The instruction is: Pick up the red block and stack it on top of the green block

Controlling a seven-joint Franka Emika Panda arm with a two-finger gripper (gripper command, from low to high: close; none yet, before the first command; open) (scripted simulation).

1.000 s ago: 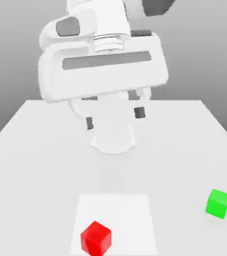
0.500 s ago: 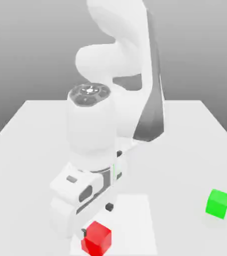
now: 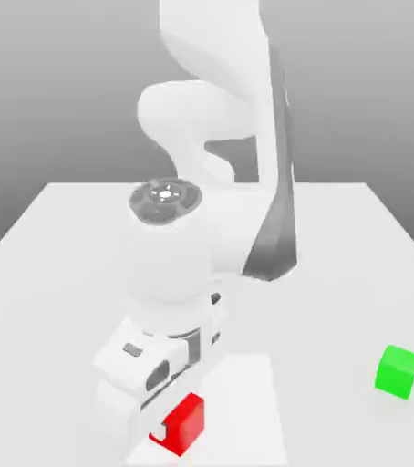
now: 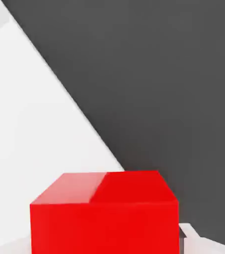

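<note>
The robot's arm (image 3: 270, 119) is built of smooth, glossy white segments with rounded, tube-like contours, and a dark grey panel (image 3: 274, 237) runs along the edge of one long link. Its cylindrical wrist housing (image 3: 167, 264) carries a round dark grey cap (image 3: 165, 201) marked with a ring of lighter shapes around a small bright centre. The white hand body (image 3: 142, 365) has softened corners, small dark grey oval and slot-shaped insets, and a grey band.
</note>
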